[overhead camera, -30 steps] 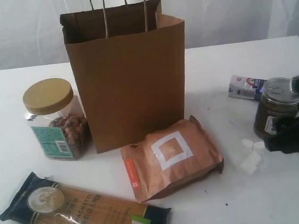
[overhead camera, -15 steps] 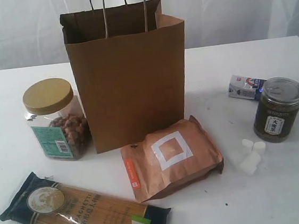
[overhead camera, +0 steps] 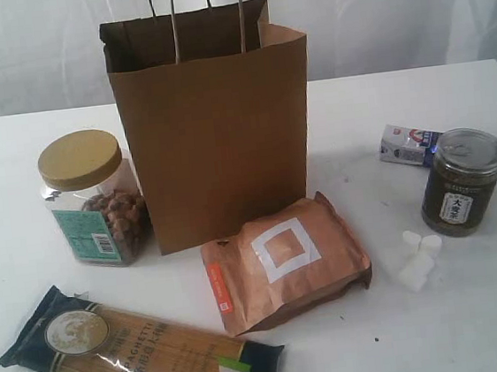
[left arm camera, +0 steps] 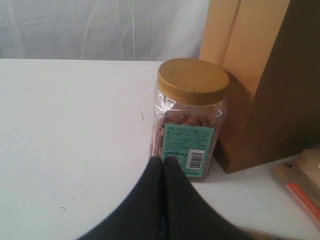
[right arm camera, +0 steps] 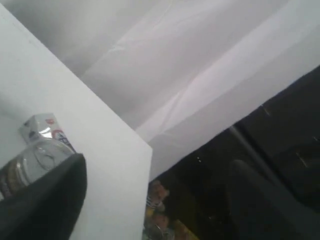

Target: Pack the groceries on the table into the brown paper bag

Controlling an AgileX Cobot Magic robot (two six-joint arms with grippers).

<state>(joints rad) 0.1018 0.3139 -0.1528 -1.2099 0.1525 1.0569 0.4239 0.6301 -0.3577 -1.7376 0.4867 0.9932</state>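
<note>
**Groceries Laid Out Around the Bag, Both Grippers Empty**

No arm is seen in the exterior view, and all visible groceries are placed on the large flat white tabletop [overhead camera: 15,166], outside the bag.

At the near left, a long clear spaghetti packet with dark ends and an Italian flag [overhead camera: 141,348] is laid flat at a slant. Behind it, a clear plastic nut jar with a tan screw lid [overhead camera: 94,198] is stood upright, just beside the left wall of the tall kraft-brown paper bag with twisted loop handles [overhead camera: 216,127]. The bag is set upright with its mouth open at the middle of the table. In front of its right corner, a copper-coloured pouch with a white square frame [overhead camera: 283,262] is laid flat.

Further right, a few white marshmallows [overhead camera: 419,257] are gathered in a loose cluster. Behind them, a small white-and-blue carton [overhead camera: 409,144] is laid on its side, and a dark glass jar with a silver lid [overhead camera: 463,181] is stood upright just beside it.

In the left wrist view, the left gripper [left arm camera: 162,165] is seen clenched, its black fingers pressed together on nothing, near the nut jar. In the right wrist view, the right gripper [right arm camera: 150,200] is seen released: its two dark fingers are held well apart, empty, by the table's edge close to the dark jar.
</note>
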